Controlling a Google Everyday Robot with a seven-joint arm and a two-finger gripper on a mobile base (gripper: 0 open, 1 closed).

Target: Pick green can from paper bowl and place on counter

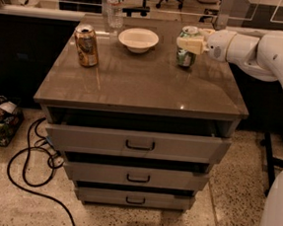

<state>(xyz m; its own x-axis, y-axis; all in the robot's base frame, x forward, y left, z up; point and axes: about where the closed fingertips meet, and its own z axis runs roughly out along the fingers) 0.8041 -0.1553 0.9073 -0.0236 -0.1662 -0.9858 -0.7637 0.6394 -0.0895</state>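
The green can (pixel 186 55) stands upright at the back right of the counter (pixel 134 84), to the right of the paper bowl (pixel 138 39), and its base is at the counter surface. The bowl is empty. My gripper (pixel 189 42) reaches in from the right and is shut on the upper part of the can. The white arm behind it stretches to the right edge of the view.
An orange-gold can (pixel 86 45) stands at the left of the counter. A clear plastic bottle (pixel 114 4) stands at the back, left of the bowl. The top drawer (pixel 139 143) is pulled out a little. A black cable (pixel 27 174) lies on the floor at the left.
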